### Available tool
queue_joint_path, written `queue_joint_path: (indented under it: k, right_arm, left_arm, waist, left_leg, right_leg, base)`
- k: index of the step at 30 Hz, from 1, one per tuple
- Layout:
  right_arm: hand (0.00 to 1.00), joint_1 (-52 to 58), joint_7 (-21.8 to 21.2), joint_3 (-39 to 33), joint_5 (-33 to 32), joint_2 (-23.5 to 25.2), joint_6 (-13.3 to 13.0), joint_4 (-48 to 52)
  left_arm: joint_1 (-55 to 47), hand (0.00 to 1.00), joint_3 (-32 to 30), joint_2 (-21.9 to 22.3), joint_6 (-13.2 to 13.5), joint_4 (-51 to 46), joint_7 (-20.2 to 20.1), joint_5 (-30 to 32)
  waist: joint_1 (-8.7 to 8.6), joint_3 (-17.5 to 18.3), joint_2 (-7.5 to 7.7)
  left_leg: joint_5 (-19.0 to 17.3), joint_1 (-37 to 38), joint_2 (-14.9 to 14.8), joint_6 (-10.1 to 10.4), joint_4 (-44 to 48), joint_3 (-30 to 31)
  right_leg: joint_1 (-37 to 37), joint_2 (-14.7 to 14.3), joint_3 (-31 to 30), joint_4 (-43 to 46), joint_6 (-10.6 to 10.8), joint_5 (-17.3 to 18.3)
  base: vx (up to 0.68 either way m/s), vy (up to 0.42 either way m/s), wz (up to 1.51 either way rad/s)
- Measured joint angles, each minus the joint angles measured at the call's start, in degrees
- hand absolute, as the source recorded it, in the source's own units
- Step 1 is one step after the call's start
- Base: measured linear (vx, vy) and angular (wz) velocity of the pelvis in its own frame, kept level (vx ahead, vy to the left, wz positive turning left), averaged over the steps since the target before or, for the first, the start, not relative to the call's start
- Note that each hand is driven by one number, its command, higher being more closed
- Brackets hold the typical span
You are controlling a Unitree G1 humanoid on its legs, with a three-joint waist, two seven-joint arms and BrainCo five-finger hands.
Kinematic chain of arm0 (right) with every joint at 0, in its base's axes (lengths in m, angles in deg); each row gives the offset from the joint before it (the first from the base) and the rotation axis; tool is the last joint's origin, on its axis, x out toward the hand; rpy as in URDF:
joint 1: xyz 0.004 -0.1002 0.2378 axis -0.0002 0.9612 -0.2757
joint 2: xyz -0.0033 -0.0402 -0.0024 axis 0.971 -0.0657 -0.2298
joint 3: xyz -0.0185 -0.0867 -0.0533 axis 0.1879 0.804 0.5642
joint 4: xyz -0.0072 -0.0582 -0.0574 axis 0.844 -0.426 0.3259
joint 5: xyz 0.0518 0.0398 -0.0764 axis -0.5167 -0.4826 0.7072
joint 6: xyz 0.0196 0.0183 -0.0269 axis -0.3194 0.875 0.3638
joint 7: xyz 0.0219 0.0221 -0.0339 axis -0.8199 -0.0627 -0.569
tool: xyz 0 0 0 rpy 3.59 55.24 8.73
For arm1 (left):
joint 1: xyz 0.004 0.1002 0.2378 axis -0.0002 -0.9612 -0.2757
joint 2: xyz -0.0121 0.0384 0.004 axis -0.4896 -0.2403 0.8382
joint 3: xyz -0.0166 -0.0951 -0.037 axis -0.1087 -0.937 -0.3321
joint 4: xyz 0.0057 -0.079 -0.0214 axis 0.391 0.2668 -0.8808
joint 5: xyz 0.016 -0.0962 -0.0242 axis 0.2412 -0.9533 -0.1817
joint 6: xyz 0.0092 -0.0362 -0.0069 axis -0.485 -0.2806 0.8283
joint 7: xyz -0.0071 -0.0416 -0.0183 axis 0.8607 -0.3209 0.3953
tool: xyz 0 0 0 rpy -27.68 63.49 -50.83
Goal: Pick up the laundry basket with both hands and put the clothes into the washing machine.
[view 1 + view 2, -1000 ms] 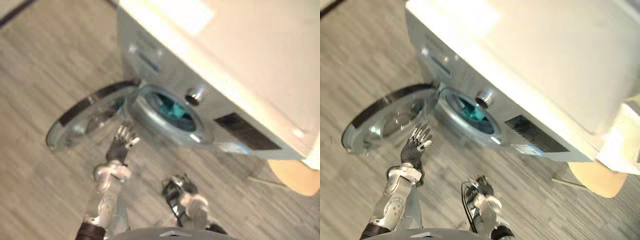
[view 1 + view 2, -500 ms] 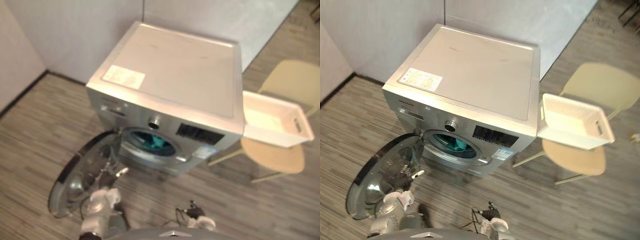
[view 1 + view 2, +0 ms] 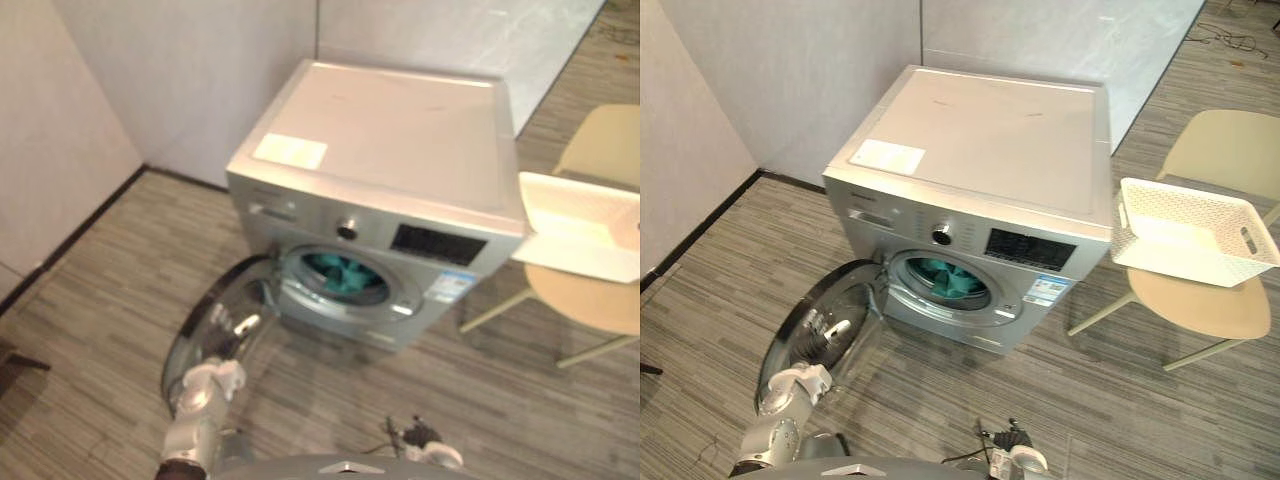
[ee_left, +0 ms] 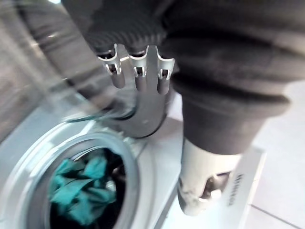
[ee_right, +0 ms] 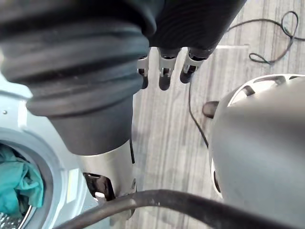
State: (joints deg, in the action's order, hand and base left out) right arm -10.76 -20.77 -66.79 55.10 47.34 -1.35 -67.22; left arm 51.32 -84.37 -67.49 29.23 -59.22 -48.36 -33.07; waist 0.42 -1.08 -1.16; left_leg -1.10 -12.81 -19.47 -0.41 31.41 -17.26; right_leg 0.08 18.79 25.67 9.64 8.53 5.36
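The silver washing machine [image 3: 990, 150] stands with its round glass door [image 3: 810, 335] swung open to the left. Teal clothes [image 3: 945, 280] lie in the drum, also seen as a teal bundle [image 4: 81, 186] in the left wrist view. The white laundry basket [image 3: 1195, 230] sits on a beige chair [image 3: 1200, 305] right of the machine, and I see nothing in it. My left hand [image 3: 825, 345] hangs in front of the door's glass, fingers [image 4: 138, 71] relaxed and holding nothing. My right hand [image 3: 1012, 458] is low over the floor before the machine, its fingers [image 5: 164, 71] loose and empty.
Grey walls [image 3: 790, 70] close the corner behind and left of the machine. Wood-look floor [image 3: 1120, 400] runs in front of it and under the chair. The open door juts out over the floor on my left.
The camera has swung up and back, so the whole machine, the chair and the basket came into view. My left hand, spread near the door rim a second ago, now hangs higher by the glass.
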Motion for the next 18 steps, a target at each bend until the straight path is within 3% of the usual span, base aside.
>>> queue_joint_path:
  k: [1,2,7,8,10,11,13,14,15,16,18]
  right_arm:
    - [0.0,0.5,-0.2,-1.3,0.1,1.7,-0.1,-1.4]
    - [0.0,1.0,-0.7,-2.1,0.5,1.8,0.1,-2.3]
    - [0.0,2.9,-1.2,-4.8,0.2,1.5,0.8,-3.5]
    - [0.0,2.8,-1.4,-4.7,0.2,1.6,0.8,-3.2]
    - [0.0,2.9,-1.4,-4.0,0.2,1.5,1.0,-1.0]
    - [0.0,2.9,-1.5,-1.7,0.3,0.8,1.1,1.3]
    - [0.0,2.8,-1.6,3.2,0.4,-0.9,1.3,5.7]
    - [0.0,2.8,-1.7,4.8,0.6,-1.2,1.4,7.2]
    - [0.0,2.5,-2.1,8.7,1.5,-1.4,1.2,10.1]
    - [0.0,2.1,-2.6,9.7,1.5,-1.6,1.1,10.7]
    - [0.0,0.0,-3.8,12.8,1.5,-0.4,1.0,11.9]
  left_arm:
    - [-0.6,0.0,-3.2,-0.8,0.4,-4.7,0.4,-1.0]
    - [-0.2,0.0,-6.8,-1.9,0.9,-7.8,0.6,-2.1]
    - [0.6,0.0,-15.3,-4.6,3.3,-13.2,2.8,-5.6]
    - [0.9,0.0,-16.5,-5.5,4.4,-13.7,3.0,-5.6]
    - [2.4,0.0,-17.2,-7.9,5.5,-11.5,3.2,-5.5]
    - [5.3,0.0,-17.0,-9.9,5.3,-6.5,3.7,-5.1]
    - [10.3,0.0,-16.6,-11.5,4.2,2.8,4.3,-1.4]
    - [12.0,0.0,-16.6,-12.2,3.7,6.3,4.3,0.7]
    - [17.8,0.0,-16.7,-14.5,1.6,16.7,4.3,5.6]
    - [20.6,0.0,-16.7,-15.8,0.5,21.4,4.0,7.7]
    - [33.7,0.0,-15.4,-21.2,-3.6,42.1,3.9,13.5]
  waist:
    - [-0.82,1.2,1.32]
    - [-1.53,1.7,2.17]
    - [-0.64,1.3,1.51]
    - [-0.52,1.3,1.18]
    - [-0.5,1.4,0.92]
    - [-0.67,1.1,0.38]
    - [-1.66,0.6,-1.72]
    - [-1.78,0.3,-1.95]
    - [-2.06,0.3,-2.54]
    - [-2.2,0.1,-2.53]
    - [-3.9,-1.4,-1.44]
  left_leg:
    - [-0.6,0.0,3.0,1.7,-5.4,1.4]
    - [-0.4,0.1,5.2,4.5,-10.1,2.7]
    - [-1.4,5.1,8.9,7.5,-20.4,1.8]
    - [-0.6,7.2,9.4,8.7,-24.9,0.9]
    - [2.9,8.3,10.3,8.6,-29.9,-0.5]
    - [5.0,9.0,10.5,8.5,-32.9,-1.3]
    - [7.3,8.7,10.4,8.4,-35.9,-2.2]
    - [7.4,8.4,10.3,8.3,-36.0,-2.7]
    - [7.7,7.1,9.8,8.5,-36.3,-4.6]
    - [7.7,6.6,9.7,8.8,-36.3,-5.2]
    - [9.0,3.0,9.4,8.6,-36.3,-6.6]
  right_leg:
    - [0.0,-0.8,0.4,-2.8,0.3,-0.5]
    - [1.6,-1.4,3.3,-6.4,-0.5,-3.4]
    - [4.0,0.1,7.7,-7.6,0.0,-6.9]
    - [3.5,0.1,7.5,-7.8,0.2,-6.9]
    - [1.7,0.2,6.6,-8.8,0.7,-7.3]
    - [1.0,-0.1,6.2,-9.6,1.5,-8.0]
    - [-0.9,-1.0,5.3,-11.0,0.7,-9.1]
    - [-1.6,-1.2,4.7,-11.4,0.6,-9.6]
    - [-4.3,-1.8,2.7,-12.3,0.6,-10.6]
    - [-5.4,-2.0,1.8,-12.5,0.4,-11.1]
    - [-10.4,-2.3,-0.3,-13.0,-0.4,-13.3]
  base:
    - [0.02,0.217,1.11]
    - [0.05,0.167,1.2]
    - [-0.01,0.246,0.43]
    - [-0.06,0.11,-0.17]
    - [-0.11,0.04,-0.31]
    - [-0.15,-0.006,-0.32]
    - [-0.17,-0.005,-0.28]
    - [-0.18,-0.002,-0.55]
    - [-0.14,-0.003,-0.56]
    - [-0.17,-0.006,-0.62]
    - [-0.17,0.002,-0.42]
